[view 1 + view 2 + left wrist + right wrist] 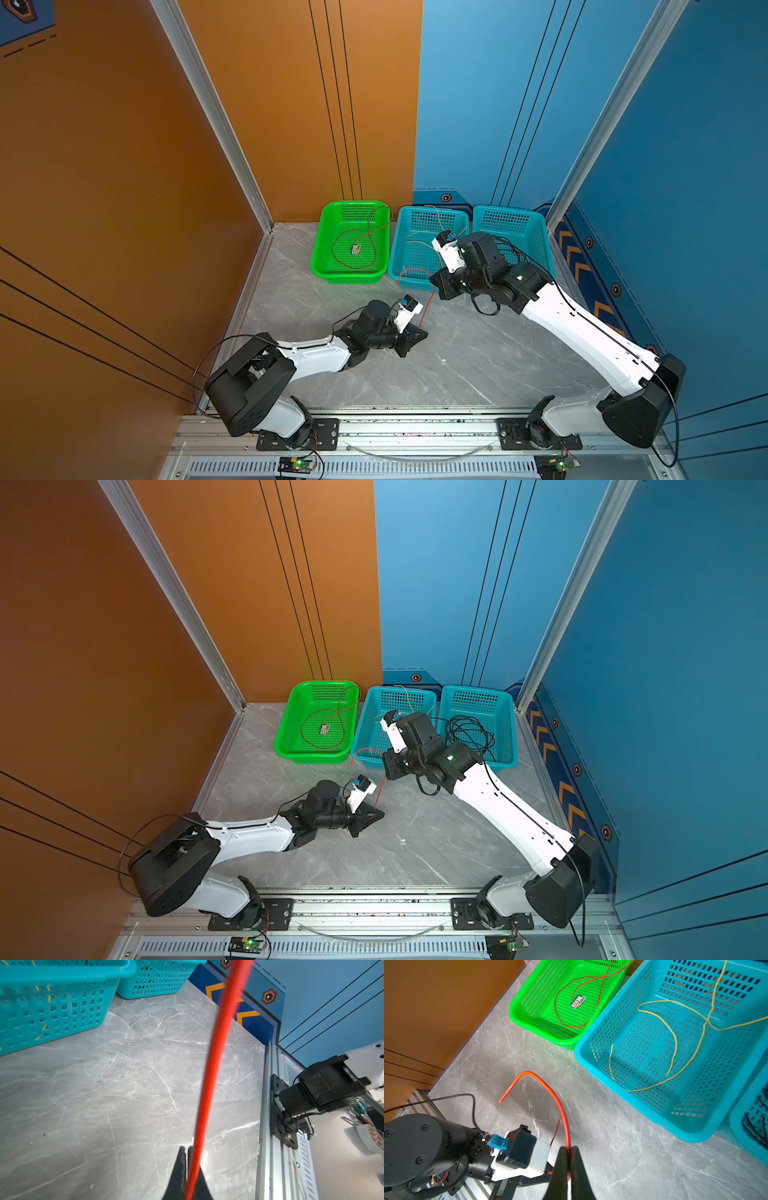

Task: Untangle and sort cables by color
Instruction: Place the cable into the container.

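Left gripper point(420, 332): jaws closed on 1 end of the red cable point(550, 1088), out in front of the baskets. In the left wrist view the cable runs up from between the 2 black fingers point(180, 1159).
Right gripper point(569, 1150): jaws pinched shut on the same red cable further along, just in front of the middle basket point(397, 245).
Red cable: strung between the 2 arms. Past the right gripper it arches up and over, and its free end points down toward the table point(457, 365). I cannot tell whether that end touches.
Green basket point(345, 277): leftmost of 3 in a row by the back wall. A second red cable point(554, 1006) loops on its floor around a small label point(356, 249), with 1 strand rising over the far right corner.
Middle basket: teal, hard against the green one. Thin yellow cables point(660, 1001) curl inside, and 1 climbs over the far rim.
Right basket point(476, 698): teal, just beside the middle one. A bundle of black cables point(469, 729) lies coiled in it, partly behind the right arm.
Table: grey, marble-patterned, carrying all 3 baskets.
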### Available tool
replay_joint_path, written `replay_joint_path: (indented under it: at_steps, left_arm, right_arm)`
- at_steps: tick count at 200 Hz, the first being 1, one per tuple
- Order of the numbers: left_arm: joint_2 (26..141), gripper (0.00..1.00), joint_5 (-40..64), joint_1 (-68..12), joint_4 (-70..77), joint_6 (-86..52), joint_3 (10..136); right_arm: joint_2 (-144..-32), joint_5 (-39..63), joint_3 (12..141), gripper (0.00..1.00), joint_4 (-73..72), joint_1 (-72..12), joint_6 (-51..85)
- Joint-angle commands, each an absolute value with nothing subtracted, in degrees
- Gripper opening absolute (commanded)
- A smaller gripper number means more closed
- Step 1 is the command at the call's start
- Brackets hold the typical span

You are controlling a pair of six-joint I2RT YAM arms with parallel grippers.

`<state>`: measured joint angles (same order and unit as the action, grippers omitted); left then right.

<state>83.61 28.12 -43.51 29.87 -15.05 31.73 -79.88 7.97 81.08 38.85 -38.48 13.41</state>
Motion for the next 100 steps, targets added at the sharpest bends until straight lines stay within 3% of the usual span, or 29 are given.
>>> replay_joint_path:
  at_steps: [1,32,65,100]
  left_arm:
    - [80.0,0.0,30.6,-42.9,29.4,-16.0,31.0]
    - [72.3,0.0,29.2,-42.6,26.2,-16.6,30.5]
    - [62.6,0.0,25.7,-40.4,11.0,-12.4,34.7]
    - [56.9,0.0,21.9,-32.4,-1.5,-9.4,41.3]
  right_arm:
    - [-78.3,7.9,82.3,0.0,39.5,-37.7,13.6]
    - [-79.0,8.2,79.6,0.0,37.2,-38.1,14.3]
    - [-82.4,8.8,81.2,0.0,35.0,-39.3,14.4]
    - [-93.7,11.0,92.2,0.03,32.8,-39.6,14.6]
